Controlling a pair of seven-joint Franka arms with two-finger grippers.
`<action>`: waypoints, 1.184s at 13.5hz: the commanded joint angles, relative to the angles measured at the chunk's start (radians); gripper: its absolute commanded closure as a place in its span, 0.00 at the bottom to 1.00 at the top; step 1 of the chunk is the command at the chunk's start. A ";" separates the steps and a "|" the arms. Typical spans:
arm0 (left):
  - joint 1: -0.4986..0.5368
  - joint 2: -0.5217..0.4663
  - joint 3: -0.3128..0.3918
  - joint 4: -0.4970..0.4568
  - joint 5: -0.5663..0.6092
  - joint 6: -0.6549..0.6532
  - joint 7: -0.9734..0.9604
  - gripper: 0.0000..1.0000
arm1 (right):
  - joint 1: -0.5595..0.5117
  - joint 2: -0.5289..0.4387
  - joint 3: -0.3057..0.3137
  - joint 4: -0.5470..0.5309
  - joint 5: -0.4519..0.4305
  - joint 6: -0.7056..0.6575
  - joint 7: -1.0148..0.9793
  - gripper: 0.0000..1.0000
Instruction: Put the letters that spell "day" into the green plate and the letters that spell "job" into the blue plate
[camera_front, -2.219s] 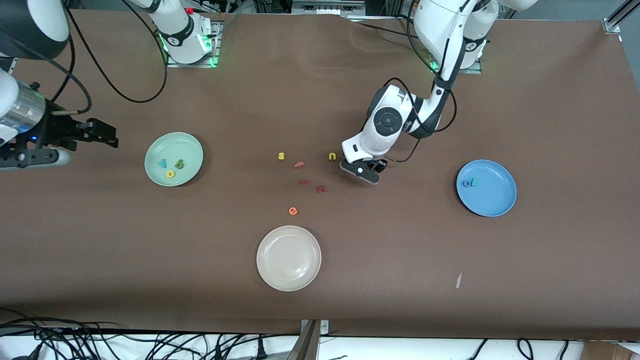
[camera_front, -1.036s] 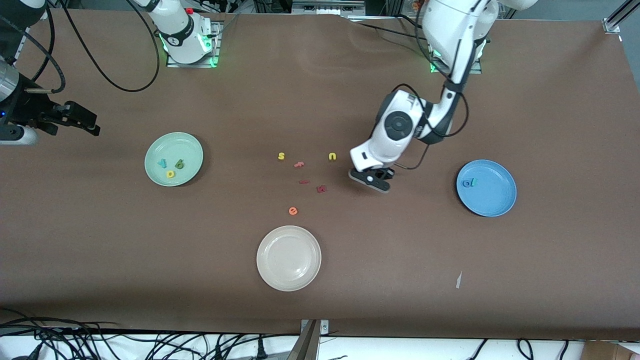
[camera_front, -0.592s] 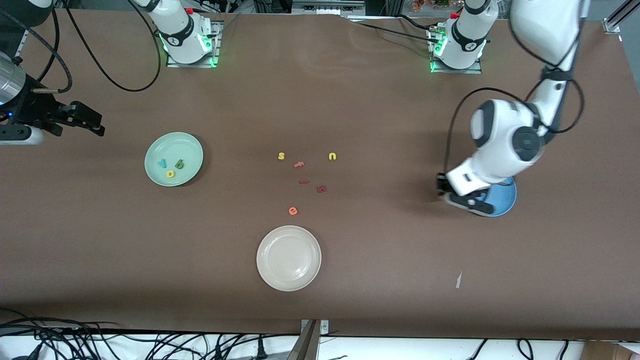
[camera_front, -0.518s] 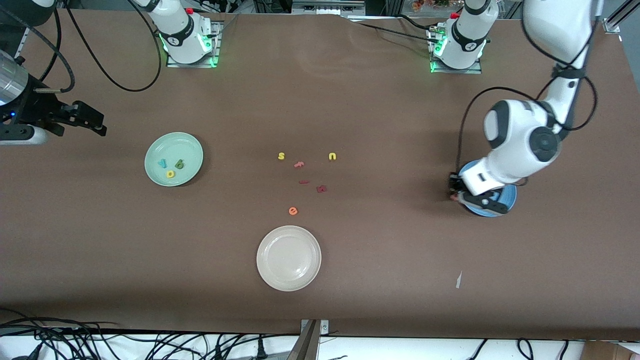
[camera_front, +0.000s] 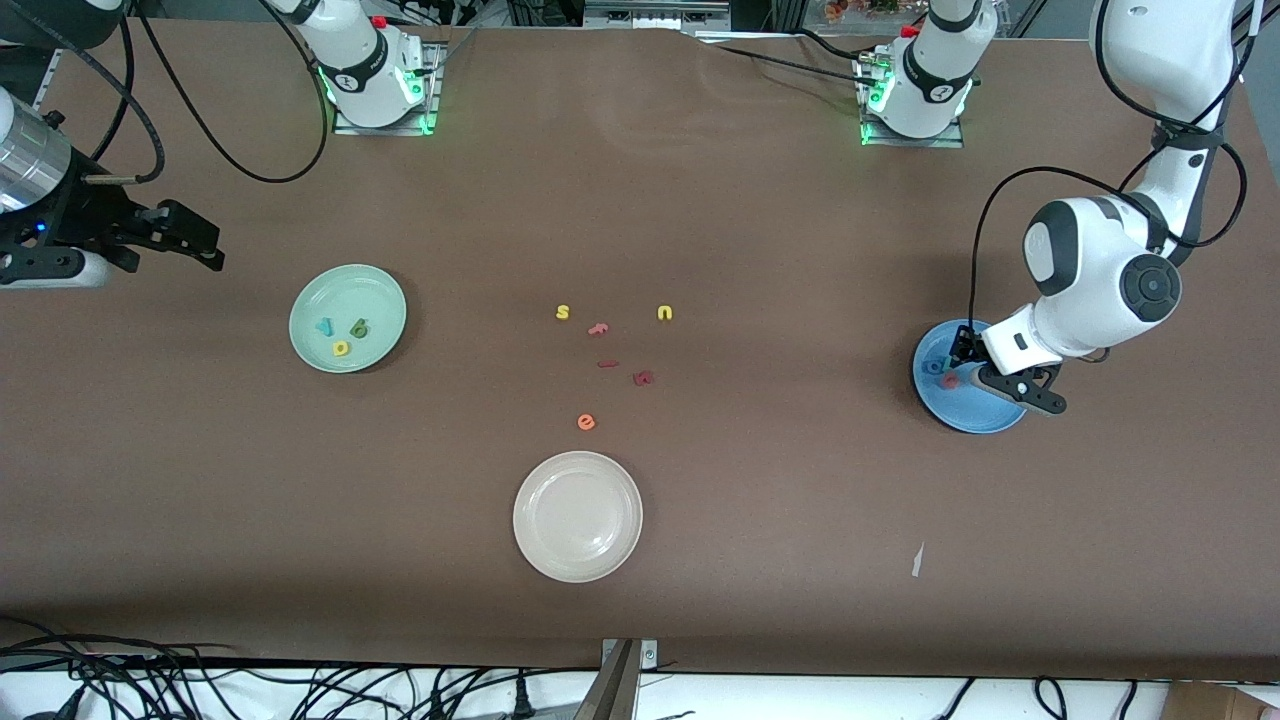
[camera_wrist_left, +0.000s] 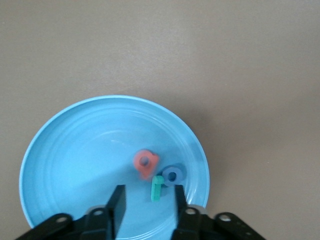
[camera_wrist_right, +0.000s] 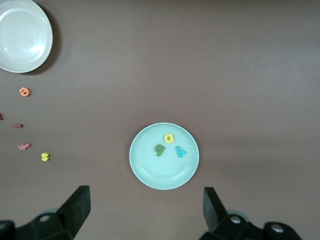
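Over blue plate, left tool hangs released, pink "b" dropped; right tool released, waiting.

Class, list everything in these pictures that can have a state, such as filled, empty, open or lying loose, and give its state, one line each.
green plate: holds the yellow a, green d and teal y.
blue plate: holds the salmon b, blue o and teal j.
cream plate: empty.
left gripper: open over the blue plate, holding nothing.
right gripper: open, waiting in the air.
yellow s, yellow u, orange e: loose on the table.
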 joint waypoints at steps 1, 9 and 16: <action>0.007 -0.032 -0.009 -0.025 0.031 0.004 -0.002 0.00 | -0.010 -0.026 0.004 -0.025 0.000 0.004 0.011 0.00; 0.054 -0.312 -0.010 -0.111 0.031 -0.022 -0.002 0.00 | -0.012 -0.024 0.001 -0.025 0.000 0.004 0.008 0.00; 0.044 -0.445 -0.052 0.214 0.096 -0.544 -0.190 0.00 | -0.014 -0.023 0.001 -0.025 0.000 0.004 0.002 0.00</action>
